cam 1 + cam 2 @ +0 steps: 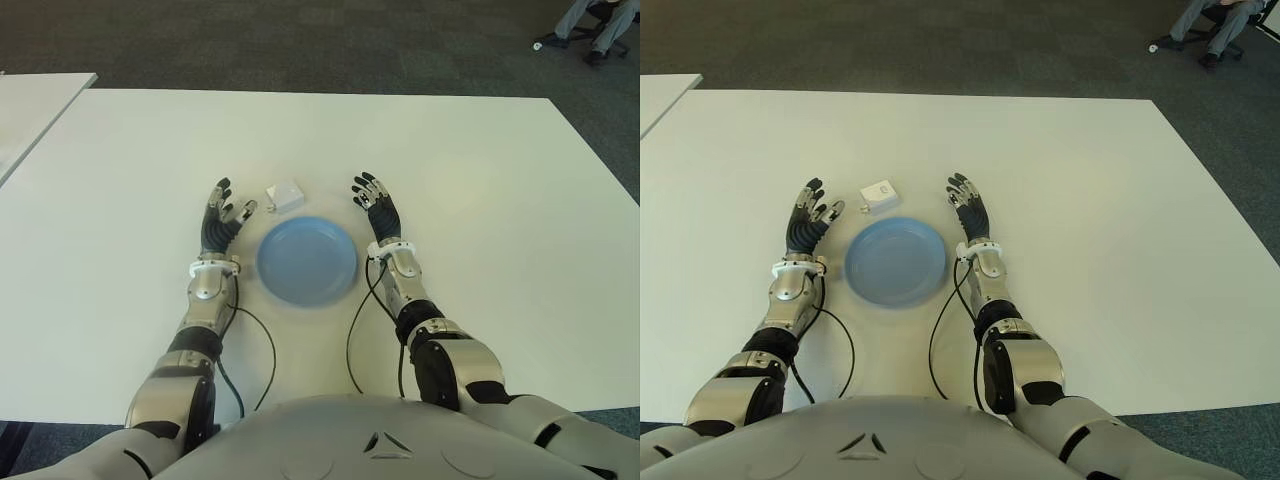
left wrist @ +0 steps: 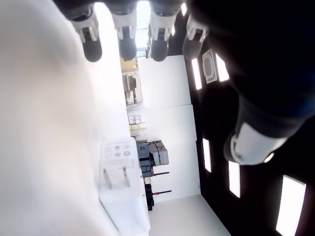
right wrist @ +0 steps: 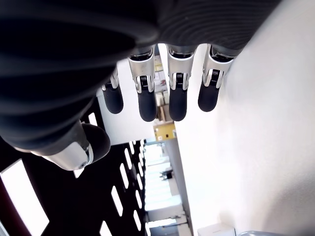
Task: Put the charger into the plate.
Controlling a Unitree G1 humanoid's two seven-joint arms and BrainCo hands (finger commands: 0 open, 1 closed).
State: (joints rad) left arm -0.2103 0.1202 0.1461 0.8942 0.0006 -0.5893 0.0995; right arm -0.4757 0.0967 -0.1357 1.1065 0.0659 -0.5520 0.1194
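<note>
Task judged not started: nothing has been grasped and the plate (image 1: pixel 307 262) is seen empty.

- The charger (image 1: pixel 285 195), a small white block, is seen lying on the white surface (image 1: pixel 480 180) just beyond the plate's far rim, slightly toward the robot's left. It appears near the rim; contact cannot be confirmed. In the left wrist view the charger (image 2: pixel 118 167) is shown with its two prongs facing the camera, on the surface ahead of the fingers.
- The left hand (image 1: pixel 222 222) is seen just left of the plate, fingers extended and spread, nothing held. Its thumb tip is close to the charger but apart from it.
- The right hand (image 1: pixel 377 207) is seen just right of the plate, fingers straight and spread, nothing held. It is judged idle.

What is left, as a judgement: everything. The charger has to be reached, pinched, lifted over the rim and released inside the plate. The left hand is better placed for this, as the charger sits nearer its thumb. The block is small and low, so a slip during the pinch is a possible risk.
</note>
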